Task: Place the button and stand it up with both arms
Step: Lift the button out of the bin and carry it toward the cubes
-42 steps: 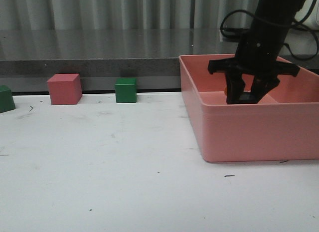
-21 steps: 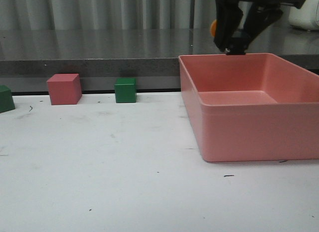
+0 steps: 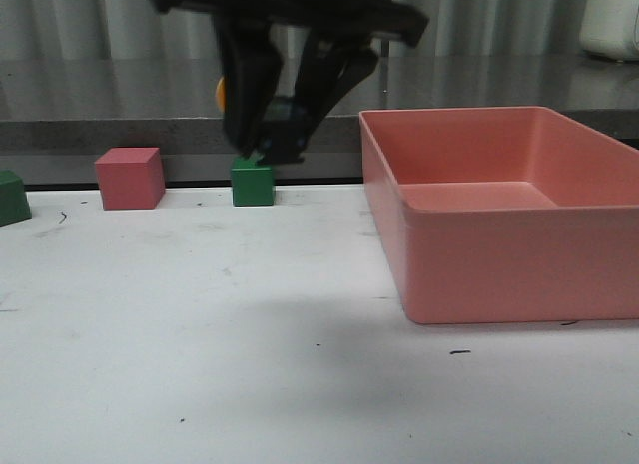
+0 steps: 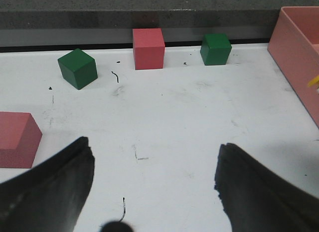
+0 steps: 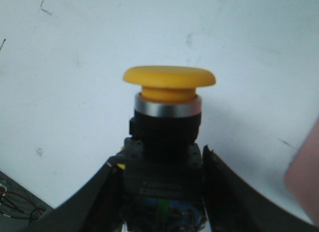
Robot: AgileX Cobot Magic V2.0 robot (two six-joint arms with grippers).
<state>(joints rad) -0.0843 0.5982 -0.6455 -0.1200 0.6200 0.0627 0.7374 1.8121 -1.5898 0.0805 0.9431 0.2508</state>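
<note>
A large, shallow pink bin (image 3: 499, 234) sits on a white worktop (image 3: 200, 364); its interior, as far as the front view shows, holds nothing. Beyond the bin's open left side, the right gripper (image 3: 270, 145) hangs in the air above the worktop, its jaws clenched on the button (image 5: 168, 137). In the right wrist view the button's black blocky base is pinched between the two dark fingers (image 5: 99, 197), with a silver collar and the yellow-orange mushroom cap standing clear of the fingertips and the white worktop behind it. In the front view only a small patch of that yellow-orange cap shows at the gripper's left edge, well above the worktop and outside the bin. Directly behind the gripper tips, further left of the bin along the worktop's back edge, sits a green cube (image 3: 253, 182); farther from the bin in the same row is a pink cube (image 3: 129, 178), and a second green cube (image 3: 12, 197) is cut off at the far edge. The left wrist view shows the left gripper (image 4: 154, 192) with jaws spread wide and holding nothing, hovering over bare worktop, the bin's corner at one side and another pink block (image 4: 17, 139) near the opposite finger.
</note>
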